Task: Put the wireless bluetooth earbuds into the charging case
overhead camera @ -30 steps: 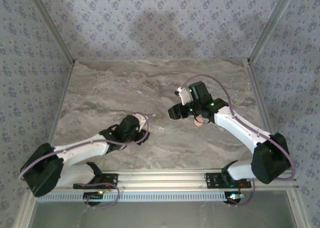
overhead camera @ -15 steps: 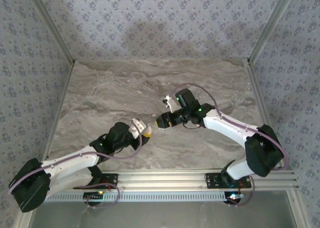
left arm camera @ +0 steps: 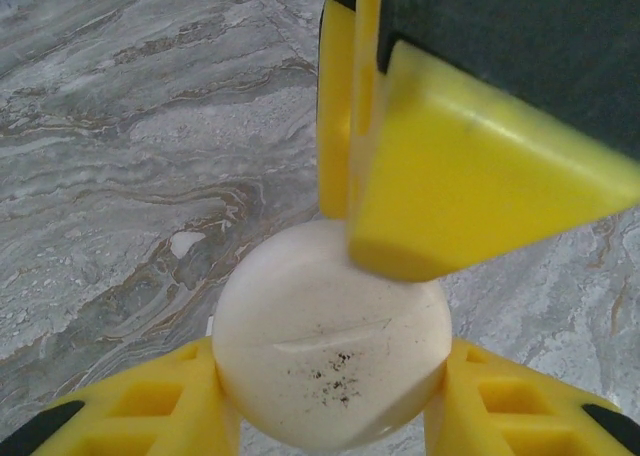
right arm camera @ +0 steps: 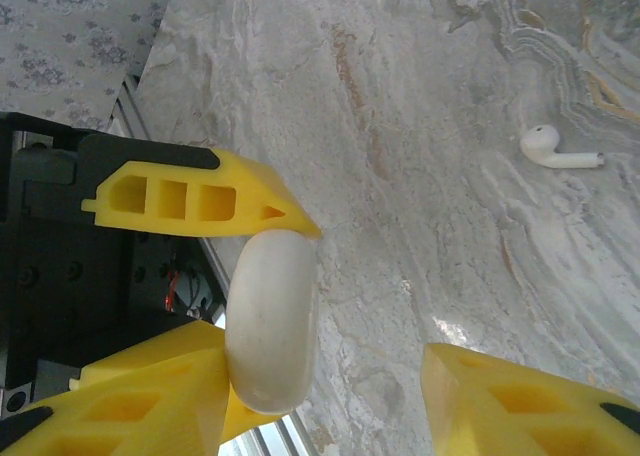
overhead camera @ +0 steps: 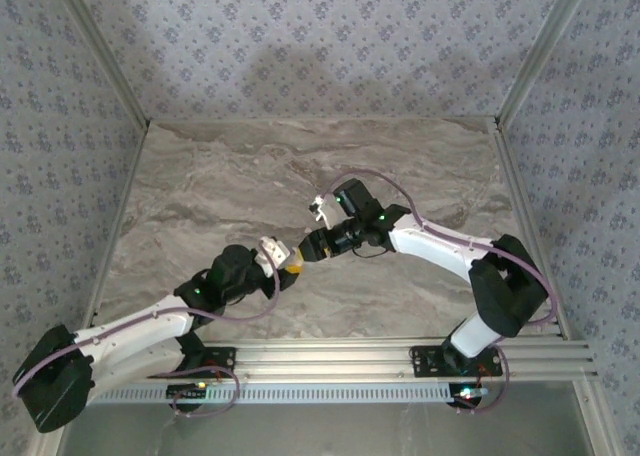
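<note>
charging case [left arm camera: 330, 376] base cut off, top behind right pincer finger [left arm camera: 470, 176]

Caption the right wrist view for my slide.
Left fingers clamp the charging case; one earbud lies on the marble table.

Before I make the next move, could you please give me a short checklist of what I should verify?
1. Charging case gripped in the left claw, between both fingers: ok.
2. Lid open for insertion: not ok. The case looks closed, with only a seam showing.
3. Right claw free to pick: ok. It is open and holds no earbud, with one finger against the case.
4. Earbud located: ok. It lies on the marble table, apart from both claws.
5. Whereabouts of the other earbuds: cannot tell.
</note>
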You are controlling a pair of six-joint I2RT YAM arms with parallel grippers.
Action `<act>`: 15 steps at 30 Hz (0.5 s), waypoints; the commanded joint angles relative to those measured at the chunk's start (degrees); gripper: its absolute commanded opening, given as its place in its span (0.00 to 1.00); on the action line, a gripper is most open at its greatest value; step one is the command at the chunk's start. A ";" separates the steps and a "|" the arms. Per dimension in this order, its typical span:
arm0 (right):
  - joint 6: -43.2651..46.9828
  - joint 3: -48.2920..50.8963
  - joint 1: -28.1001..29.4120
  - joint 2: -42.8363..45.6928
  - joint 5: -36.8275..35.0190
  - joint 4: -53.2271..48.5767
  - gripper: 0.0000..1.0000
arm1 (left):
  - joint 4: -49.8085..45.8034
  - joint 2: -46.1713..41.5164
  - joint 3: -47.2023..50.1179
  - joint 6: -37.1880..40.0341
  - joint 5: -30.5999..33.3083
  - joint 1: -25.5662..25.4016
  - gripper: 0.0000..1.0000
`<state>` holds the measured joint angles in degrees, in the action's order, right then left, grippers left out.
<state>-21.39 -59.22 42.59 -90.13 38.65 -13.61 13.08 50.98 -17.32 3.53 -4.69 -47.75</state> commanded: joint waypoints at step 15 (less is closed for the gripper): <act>-0.55 -1.86 0.87 -2.38 5.79 2.23 0.34 | 0.96 -2.60 -0.17 0.78 -0.50 -0.09 0.43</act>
<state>-21.65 -59.64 43.09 -91.83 43.33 -11.86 12.80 49.84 -17.28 3.64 -4.71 -47.75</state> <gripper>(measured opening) 0.356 0.428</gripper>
